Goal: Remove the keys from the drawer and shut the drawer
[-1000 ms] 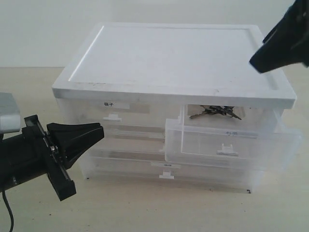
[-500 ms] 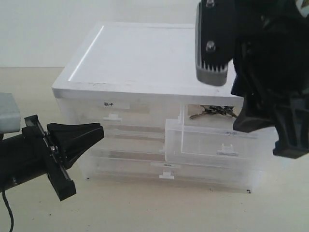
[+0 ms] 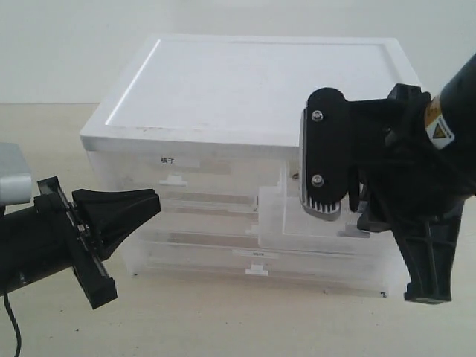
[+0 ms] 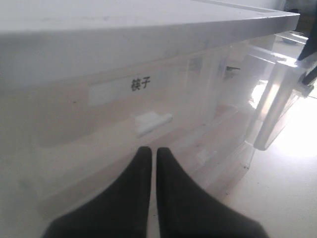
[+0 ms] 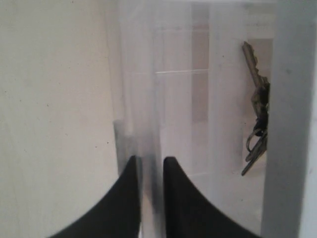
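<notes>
Left gripper [image 4: 151,151] points at the cabinet [image 3: 253,89] front, fingers nearly touching and empty. Right gripper [image 5: 150,161] is pinched narrowly on the drawer [image 5: 141,84] by its clear wall. The keys [image 5: 257,124] lie inside, just beyond its fingertips.

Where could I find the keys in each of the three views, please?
Exterior: only a small tip visible, just left of the right gripper, which blocks most of the inside of the drawer.
Left wrist: not clearly discernible through the plastic.
Right wrist: keys inside the drawer, past the gripped wall.
Shared landmark: the pulled-out drawer, seen in all three.
</notes>
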